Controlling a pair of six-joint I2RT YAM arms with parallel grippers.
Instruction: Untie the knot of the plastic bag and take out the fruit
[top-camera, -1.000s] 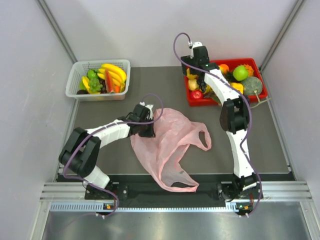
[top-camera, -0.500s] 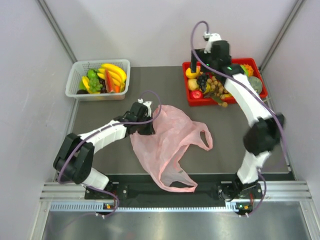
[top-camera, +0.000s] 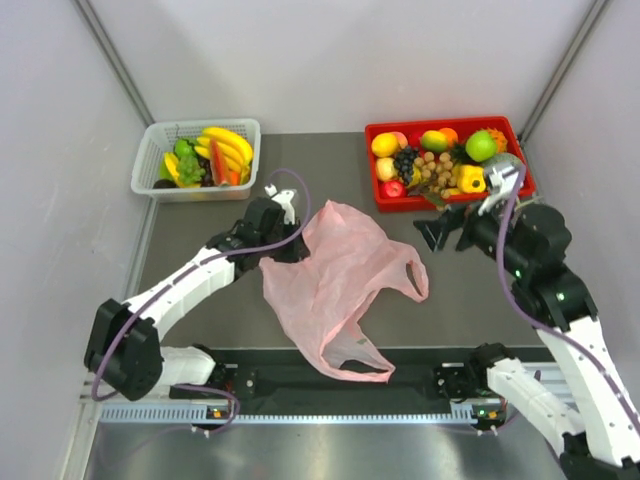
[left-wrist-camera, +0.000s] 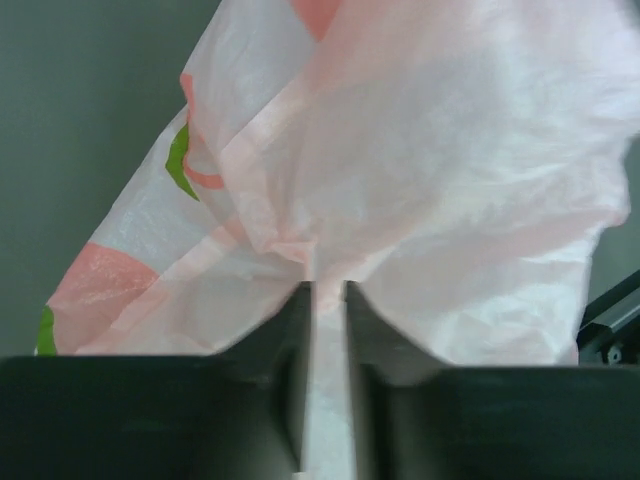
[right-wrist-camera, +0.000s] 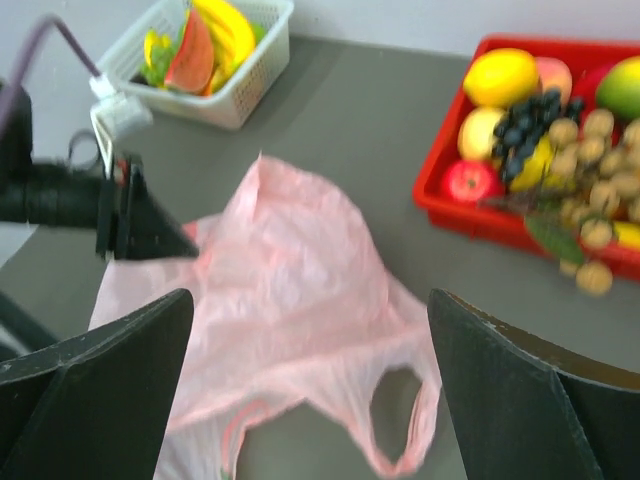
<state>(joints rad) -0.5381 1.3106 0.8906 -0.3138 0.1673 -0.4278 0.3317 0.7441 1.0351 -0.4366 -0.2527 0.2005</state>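
The pale-pink plastic bag (top-camera: 335, 285) lies limp in the middle of the table, partly raised at my left gripper. Its handle loops hang loose, one at the right (top-camera: 408, 280), and no knot shows. My left gripper (top-camera: 284, 248) is just opening at the bag's upper left edge; the left wrist view shows pink film (left-wrist-camera: 450, 180) between the slightly parted fingers (left-wrist-camera: 290, 340). My right gripper (top-camera: 446, 232) is open and empty, above the table just right of the bag (right-wrist-camera: 290, 290). The fruit, including dark purple grapes (top-camera: 404, 162) and tan grapes (top-camera: 435, 172), lies in the red tray (top-camera: 445, 127).
A white mesh basket (top-camera: 195, 192) with bananas and green pieces stands at the back left, also in the right wrist view (right-wrist-camera: 225, 105). The red tray's near rim (right-wrist-camera: 480, 225) is close behind my right gripper. Grey walls enclose the table on three sides.
My right arm has swung back from over the red tray to a spot right of the bag, open and empty. My left gripper has begun to open at the bag and shifted slightly.
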